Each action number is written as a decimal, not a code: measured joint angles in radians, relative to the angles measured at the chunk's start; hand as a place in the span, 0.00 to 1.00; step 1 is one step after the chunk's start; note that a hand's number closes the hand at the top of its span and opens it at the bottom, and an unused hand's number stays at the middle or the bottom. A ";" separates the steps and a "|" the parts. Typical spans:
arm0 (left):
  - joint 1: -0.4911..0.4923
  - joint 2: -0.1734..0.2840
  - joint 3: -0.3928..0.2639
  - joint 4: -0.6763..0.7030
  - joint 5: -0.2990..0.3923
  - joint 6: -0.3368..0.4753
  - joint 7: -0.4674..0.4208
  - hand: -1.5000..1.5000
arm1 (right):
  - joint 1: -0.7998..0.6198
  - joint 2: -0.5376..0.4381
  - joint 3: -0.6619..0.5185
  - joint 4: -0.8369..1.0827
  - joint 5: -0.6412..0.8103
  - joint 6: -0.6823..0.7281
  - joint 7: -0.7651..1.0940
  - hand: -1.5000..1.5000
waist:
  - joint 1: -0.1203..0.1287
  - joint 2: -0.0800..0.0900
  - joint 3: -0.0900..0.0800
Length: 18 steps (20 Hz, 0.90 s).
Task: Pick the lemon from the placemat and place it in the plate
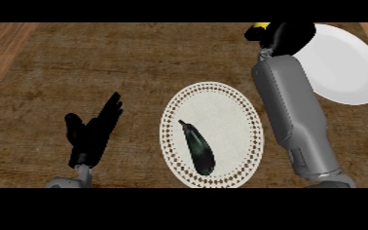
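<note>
A round cream placemat [212,134] with a dotted brown border lies near the middle of the brown wood-grain bench [108,63]; on it rests a dark eggplant [197,148], lying lengthwise a little left of the mat's centre with its thin stem end pointing up and away; nothing else sits on the mat. A plain white plate [341,73] stands at the right, well apart from the mat, its right side cut off by the view's edge and its left rim covered by the right arm; the part of its surface that shows carries nothing.

The right forearm [295,117] runs up the right side of the view, passing just beside the mat, and ends in the right robot hand [284,36] at the plate's upper left rim; the black fingers are curled round the lemon [260,25], of which only a small yellow sliver peeks out at the hand's upper left; the rest of the fruit is hidden inside the grasp, and I cannot tell whether it hangs over the plate's rim or just beside it.

The left robot hand [90,134] shows at the lower left, fingers straight and spread upward, holding nothing; it stands well clear of the mat.
</note>
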<state>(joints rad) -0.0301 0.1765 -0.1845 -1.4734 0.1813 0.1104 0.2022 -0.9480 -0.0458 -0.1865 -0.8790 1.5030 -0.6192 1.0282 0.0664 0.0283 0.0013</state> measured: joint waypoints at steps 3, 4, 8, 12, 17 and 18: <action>0.002 -0.001 -0.001 0.003 -0.005 -0.001 -0.009 0.50 | -0.005 -0.005 -0.053 0.035 0.064 -0.104 0.010 1.00 | 0.000 -0.001 0.002; 0.001 -0.004 -0.002 0.005 -0.007 0.003 -0.003 0.50 | -0.003 -0.004 -0.066 0.042 0.088 -0.140 0.012 1.00 | -0.003 -0.002 0.002; 0.010 -0.004 0.007 0.007 -0.002 -0.002 -0.018 0.50 | 0.003 -0.033 -0.142 0.102 0.177 -0.227 0.021 1.00 | -0.009 -0.006 0.003; 0.010 0.002 0.016 0.009 0.000 -0.006 -0.013 0.50 | 0.024 -0.093 -0.220 0.152 0.243 -0.303 0.031 1.00 | -0.017 -0.007 0.004; 0.009 -0.007 0.018 0.015 -0.003 -0.001 -0.009 0.50 | 0.062 -0.163 -0.303 0.233 0.255 -0.408 0.036 1.00 | -0.021 -0.009 0.006; 0.013 -0.008 0.018 0.006 -0.002 0.000 -0.002 0.50 | 0.060 -0.179 -0.316 0.251 0.250 -0.422 0.034 1.00 | -0.022 -0.011 0.006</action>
<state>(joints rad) -0.0173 0.1689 -0.1670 -1.4675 0.1791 0.1106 0.1998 -0.8876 -0.2247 -0.5029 -0.6278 1.7528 -1.0416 1.0620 0.0447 0.0177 0.0072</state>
